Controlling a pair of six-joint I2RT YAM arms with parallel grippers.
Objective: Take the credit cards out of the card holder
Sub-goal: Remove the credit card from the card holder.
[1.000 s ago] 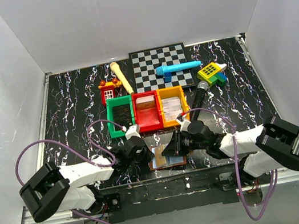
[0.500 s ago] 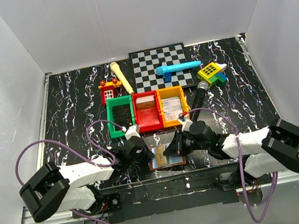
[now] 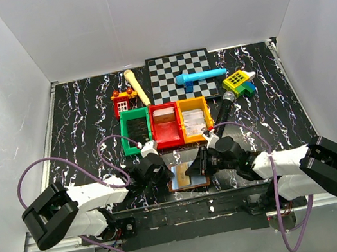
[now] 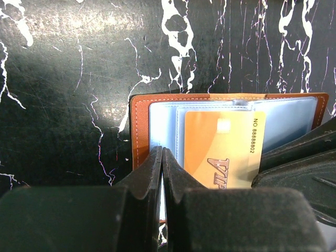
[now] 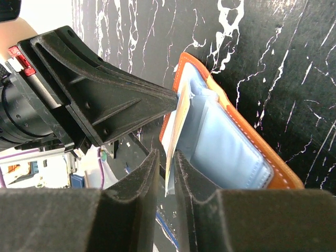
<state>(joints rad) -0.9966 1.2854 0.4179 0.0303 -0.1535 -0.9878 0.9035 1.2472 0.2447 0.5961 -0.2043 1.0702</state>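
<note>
Three bins stand in a row: the green bin (image 3: pixel 123 134) looks dark inside, while the red bin (image 3: pixel 162 105) and orange bin (image 3: pixel 191 100) each hold flat, pale pieces too small to tell apart. Nearer the arms, the card holder (image 4: pixel 140 126) lies open on the table (image 3: pixel 82 115), long axis left to right, with an orange card (image 4: pixel 220 152) in its clear sleeve. The left gripper (image 4: pixel 161 155) is fully closed and empty, its tips on the holder's left part. The right gripper (image 5: pixel 167 160) has its jaws slightly parted with the card's raised edge between them. Whether they pinch the card is unclear.
</note>
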